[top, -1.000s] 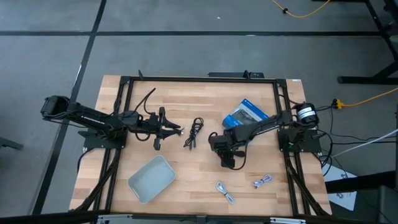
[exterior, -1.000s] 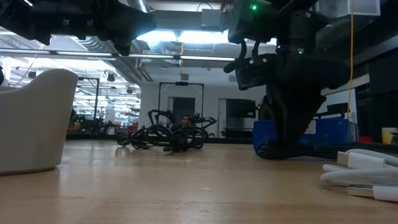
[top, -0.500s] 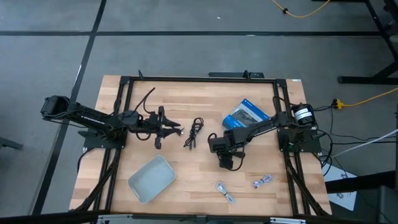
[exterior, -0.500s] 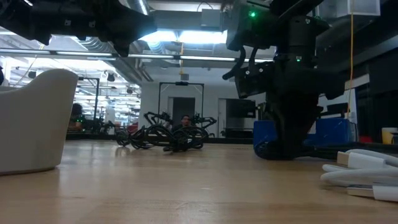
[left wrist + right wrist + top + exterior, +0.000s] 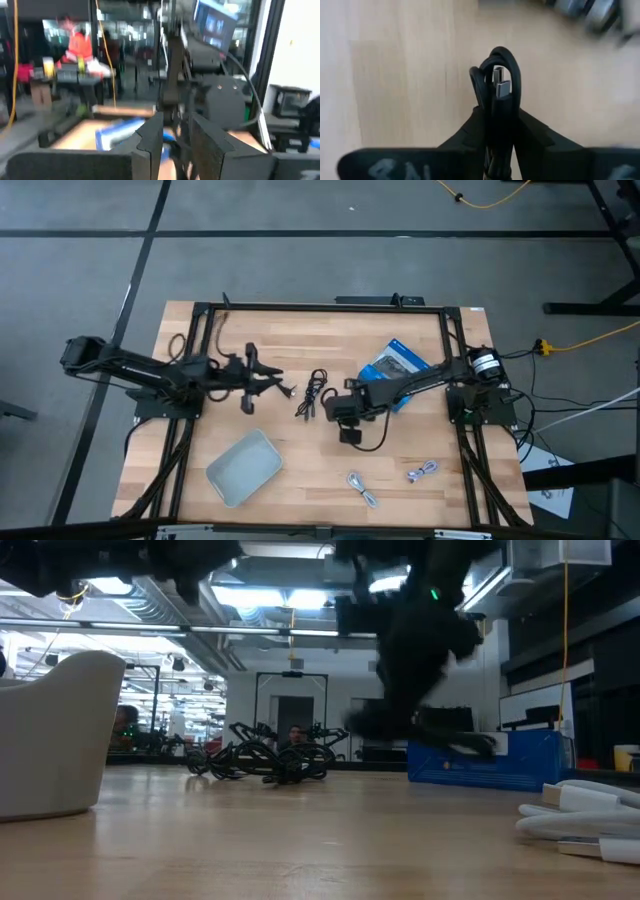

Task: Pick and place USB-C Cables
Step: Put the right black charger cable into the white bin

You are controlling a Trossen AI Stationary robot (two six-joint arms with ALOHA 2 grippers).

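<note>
High view, left to right: my left gripper [image 5: 283,388] hovers over the table [image 5: 300,330], fingers nearly closed, empty. A black cable bundle [image 5: 314,393] lies mid-table. My right gripper [image 5: 350,432] clamps a folded black USB-C cable [image 5: 498,102], its silver plug showing. Two silvery-grey cables [image 5: 363,488] lie near the front edge.

2 dark arms [image 5: 140,370] (black wiring), grey-marked right gripper [image 5: 498,132].
</note>
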